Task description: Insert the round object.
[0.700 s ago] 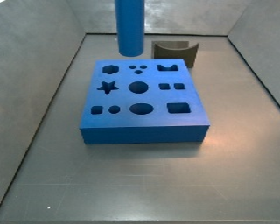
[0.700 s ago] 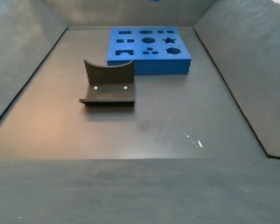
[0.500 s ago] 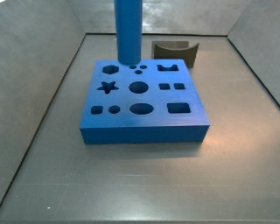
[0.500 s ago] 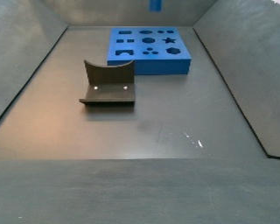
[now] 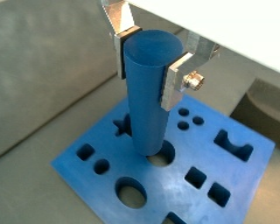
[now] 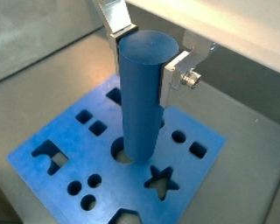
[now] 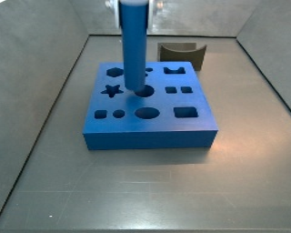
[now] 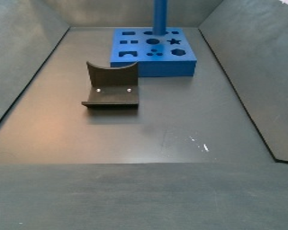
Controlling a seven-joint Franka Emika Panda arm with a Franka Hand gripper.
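Note:
My gripper is shut on the top of the round object, a long smooth blue cylinder held upright. It also shows in a wrist view and in both side views. Its lower end stands at the round hole in the middle of the flat blue block with shaped holes, seen too in a side view. Whether the tip is inside the hole or just at its rim I cannot tell. The silver fingers clamp the cylinder from both sides.
The dark brown-grey notched piece stands behind the block, also in a side view. Grey walls enclose the floor on all sides.
The cylinder has moved down and toward the block's middle. Its lower end has gone from above the block's back edge to the central round hole.

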